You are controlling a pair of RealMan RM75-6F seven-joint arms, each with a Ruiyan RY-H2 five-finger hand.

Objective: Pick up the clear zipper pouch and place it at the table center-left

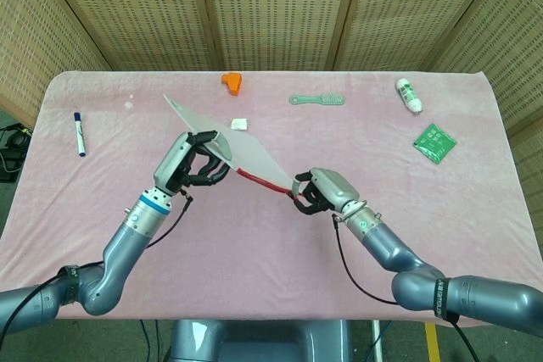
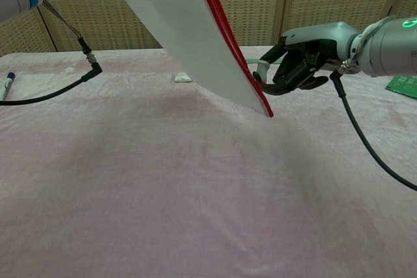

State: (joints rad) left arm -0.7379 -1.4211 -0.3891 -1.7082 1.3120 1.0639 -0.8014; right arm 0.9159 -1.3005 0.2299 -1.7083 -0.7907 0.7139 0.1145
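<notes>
Even, bright overhead light in both views, no harsh glare. Soft faint shadow under the pouch (image 2: 195,37) on the pink cloth (image 2: 195,193), center of chest view. Head view sharp throughout; chest view slightly soft at near foreground, mild wide-angle stretch at edges.

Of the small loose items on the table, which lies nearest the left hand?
The small white block, just beyond the left hand; the marker, orange piece and comb lie farther.

Grey arms end in black-fingered robot hands, left (image 1: 193,158) (blue-banded wrist) and right (image 1: 320,192).
</notes>
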